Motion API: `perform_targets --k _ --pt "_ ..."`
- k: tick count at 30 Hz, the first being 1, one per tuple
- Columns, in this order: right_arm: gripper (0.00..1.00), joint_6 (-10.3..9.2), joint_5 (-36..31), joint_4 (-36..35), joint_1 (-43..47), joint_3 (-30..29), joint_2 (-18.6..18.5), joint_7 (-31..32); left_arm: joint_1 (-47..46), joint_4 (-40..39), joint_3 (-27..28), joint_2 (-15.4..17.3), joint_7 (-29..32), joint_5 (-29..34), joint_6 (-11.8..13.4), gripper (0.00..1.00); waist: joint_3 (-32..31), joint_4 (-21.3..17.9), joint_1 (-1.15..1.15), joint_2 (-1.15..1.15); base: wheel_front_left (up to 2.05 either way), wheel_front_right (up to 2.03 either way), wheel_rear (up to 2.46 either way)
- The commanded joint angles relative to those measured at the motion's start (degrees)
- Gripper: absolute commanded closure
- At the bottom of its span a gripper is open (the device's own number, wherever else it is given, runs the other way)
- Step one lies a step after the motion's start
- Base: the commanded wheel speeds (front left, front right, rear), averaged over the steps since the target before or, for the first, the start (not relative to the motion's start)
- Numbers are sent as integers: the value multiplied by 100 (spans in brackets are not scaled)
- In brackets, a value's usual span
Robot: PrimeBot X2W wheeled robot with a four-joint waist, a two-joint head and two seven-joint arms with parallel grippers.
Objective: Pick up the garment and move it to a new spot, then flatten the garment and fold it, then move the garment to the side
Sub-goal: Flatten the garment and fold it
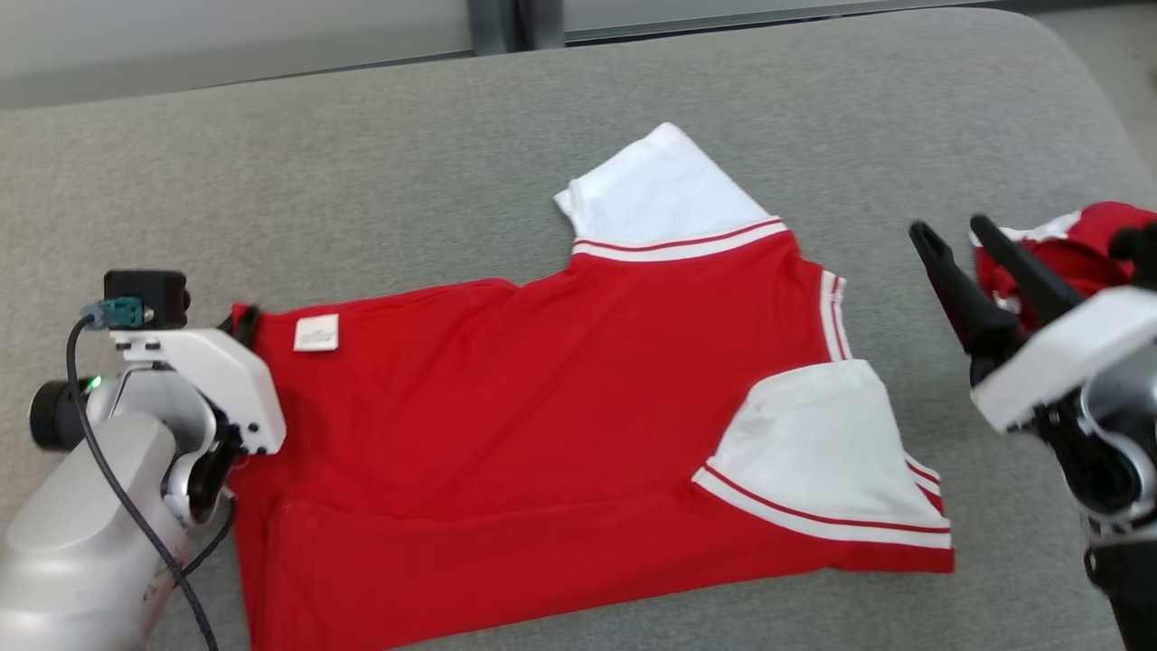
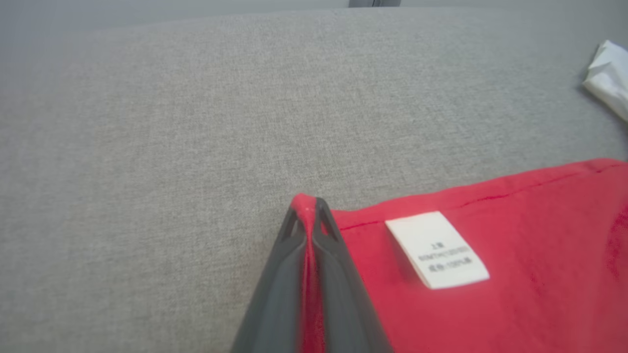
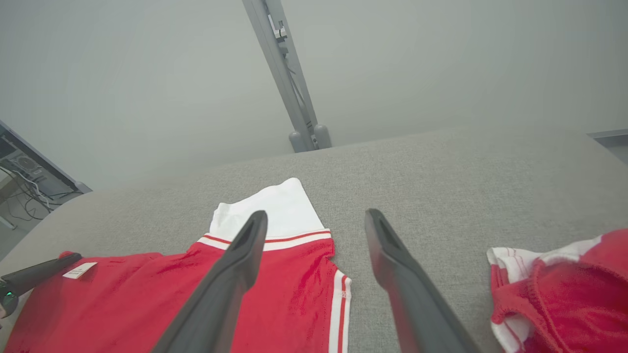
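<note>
Grey fabric surface [image 1: 362, 181], pale wall [image 3: 122, 73], perhaps a metal post [image 3: 289, 73] behind.

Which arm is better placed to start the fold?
Left. The left jaws are shut on a corner of the red shirt by its white label; the right jaws stand open, holding nothing.

lighting bright, even and diffuse in all views; shadows soft, a thin dark rim under the garment [image 1: 542, 407] on the grey cushion [image 1: 452, 136]. left wrist view: left gripper [image 2: 309, 206] close to the lens is out of focus, label [image 2: 436, 249] print smeared. right wrist view: background wall [image 3: 147, 73] hazy and milky, cushion's far edge bowed by wide-angle distortion.
</note>
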Motion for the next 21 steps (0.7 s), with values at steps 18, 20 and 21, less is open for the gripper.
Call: perform_targets --k 18,20,21 --pt "0 0 -803 3279 -3397 925 -237 951 -452 -1217 -83 -650 -972 356 209 100 994 1491 0 0 0 0 0" --pt "0 0 -897 3612 -3633 954 -243 896 -516 -1273 -95 -741 -1054 377 214 100 1106 1601 0 0 0 0 0" --pt "0 0 -935 3768 -3733 957 -231 874 -549 -1291 -102 -779 -1080 397 218 100 1156 1646 0 0 0 0 0"
